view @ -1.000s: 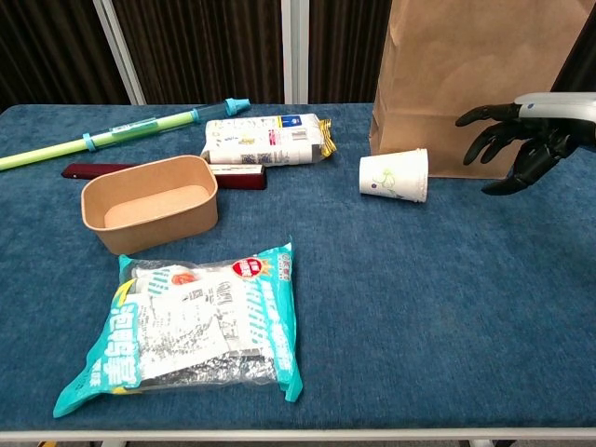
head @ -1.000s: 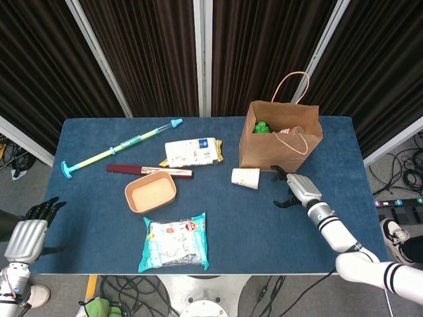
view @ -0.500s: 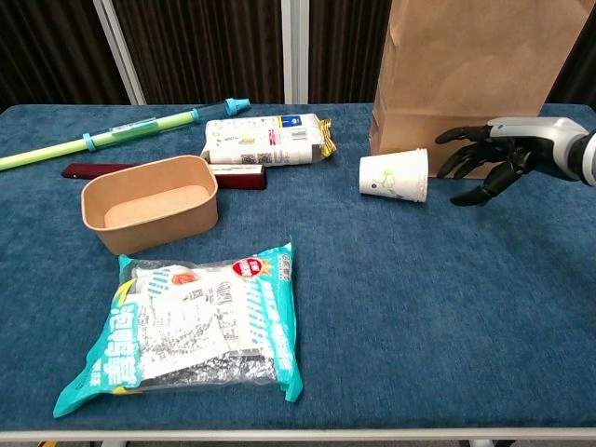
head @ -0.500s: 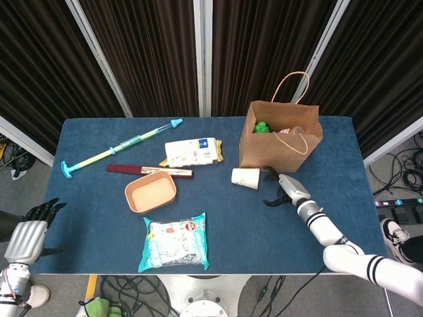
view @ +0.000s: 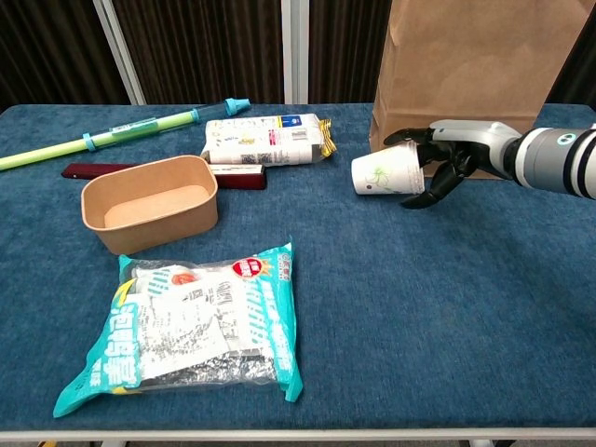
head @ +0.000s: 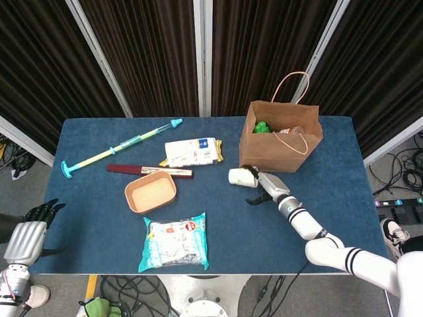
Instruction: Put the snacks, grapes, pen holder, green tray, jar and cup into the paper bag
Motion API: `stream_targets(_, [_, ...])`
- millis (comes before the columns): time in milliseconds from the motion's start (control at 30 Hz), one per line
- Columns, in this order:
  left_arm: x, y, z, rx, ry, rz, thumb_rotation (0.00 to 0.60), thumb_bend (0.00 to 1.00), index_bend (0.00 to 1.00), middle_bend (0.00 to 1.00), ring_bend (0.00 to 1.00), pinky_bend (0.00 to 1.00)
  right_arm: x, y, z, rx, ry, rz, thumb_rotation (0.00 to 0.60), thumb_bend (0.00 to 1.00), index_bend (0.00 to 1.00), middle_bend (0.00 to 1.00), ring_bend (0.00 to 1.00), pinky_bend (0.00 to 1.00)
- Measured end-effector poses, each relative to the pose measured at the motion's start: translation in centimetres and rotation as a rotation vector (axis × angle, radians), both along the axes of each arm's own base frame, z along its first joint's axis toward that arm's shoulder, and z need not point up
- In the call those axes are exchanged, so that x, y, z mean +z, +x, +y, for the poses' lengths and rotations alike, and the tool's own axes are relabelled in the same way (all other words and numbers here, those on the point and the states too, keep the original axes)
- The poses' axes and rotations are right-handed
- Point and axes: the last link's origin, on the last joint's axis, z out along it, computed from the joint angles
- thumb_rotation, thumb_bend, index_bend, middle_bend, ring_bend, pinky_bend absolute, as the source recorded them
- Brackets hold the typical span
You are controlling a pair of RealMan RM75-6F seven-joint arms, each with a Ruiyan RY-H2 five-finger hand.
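Note:
A white paper cup (head: 239, 176) (view: 386, 174) lies on its side in front of the brown paper bag (head: 281, 142) (view: 466, 74). My right hand (head: 268, 185) (view: 456, 149) reaches in from the right. Its fingers are still open around the cup's open end, not yet gripping it. Something green (head: 262, 127) and an orange-and-white item (head: 291, 131) show inside the bag. A teal snack bag (head: 175, 242) (view: 191, 331) lies near the front edge and a white snack pack (head: 192, 152) (view: 265, 140) at mid table. My left hand (head: 30, 231) hangs open off the table's left front corner.
A brown paper bowl (head: 151, 191) (view: 149, 200) sits left of centre. Behind it lie a dark red flat case (head: 149, 170) (view: 158, 170) and a long green-and-blue toy syringe (head: 119, 146) (view: 112, 135). The bag stands upright at the back right, one handle up, the other flopped down over the front.
My right hand has moved left from beside the bag to the cup, its fingers still open around the cup's open end. The cup has shifted slightly left. The left hand has stayed put.

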Motion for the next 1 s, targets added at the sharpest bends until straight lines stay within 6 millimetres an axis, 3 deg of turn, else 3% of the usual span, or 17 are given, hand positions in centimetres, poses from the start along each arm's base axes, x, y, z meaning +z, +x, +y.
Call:
stream_targets(467, [0.1,-0.3,-0.1,0.009,0.001,-0.013,0.600,0.04,0.20,0.17,0.13,0.14,-0.9,4.1,-1.4,0.319,-0.082,0.233,0.600,0.15,0.06,0.22,0.13,0.36])
stream_targets(633, [0.0,-0.4,-0.1,0.014,-0.004,-0.020,0.600,0.04,0.20,0.17,0.13,0.14,-1.3,5.6,-2.0,0.407,-0.137,0.324,0.600,0.17,0.16,0.28,0.13,0.36])
stream_targets(733, [0.1,-0.5,-0.1,0.015,-0.002,-0.024,0.600,0.04,0.20,0.17,0.13,0.14,-1.9,6.5,-2.3,0.455,-0.180,0.385,0.600,0.18,0.27,0.33,0.16,0.37])
stream_targets(1000, [0.1,-0.8,-0.4,0.023,-0.004,-0.033,0.600,0.04,0.20,0.17,0.13,0.14,-4.5,7.8,-2.2,0.501,-0.250,0.467,0.600,0.21,0.48,0.45,0.24,0.42])
